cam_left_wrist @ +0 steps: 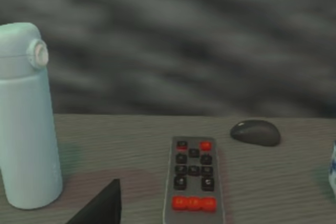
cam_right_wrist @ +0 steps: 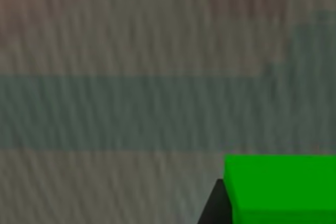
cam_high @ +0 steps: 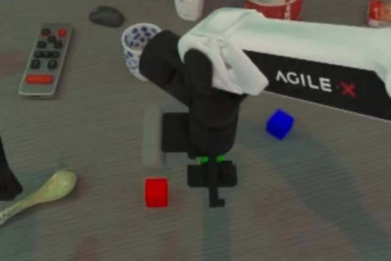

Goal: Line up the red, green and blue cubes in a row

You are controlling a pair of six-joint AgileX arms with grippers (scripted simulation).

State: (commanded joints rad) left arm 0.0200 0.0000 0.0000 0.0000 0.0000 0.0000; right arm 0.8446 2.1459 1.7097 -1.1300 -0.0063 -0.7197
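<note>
— While the right gripper [cam_high: 211,164] hangs just right of the red cube [cam_high: 156,192], what does it hold?
— Its fingers clamp the green cube [cam_right_wrist: 281,188]; the blue cube [cam_high: 280,124] lies farther right.

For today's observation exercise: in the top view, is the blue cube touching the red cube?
No, the blue cube sits well apart from the red cube.

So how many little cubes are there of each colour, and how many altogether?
Red cube: 1, on the table beside the right gripper.
Green cube: 1, at the right gripper, mostly hidden in the top view.
Blue cube: 1, on the table farther right.
Total: 3 cubes.
</note>
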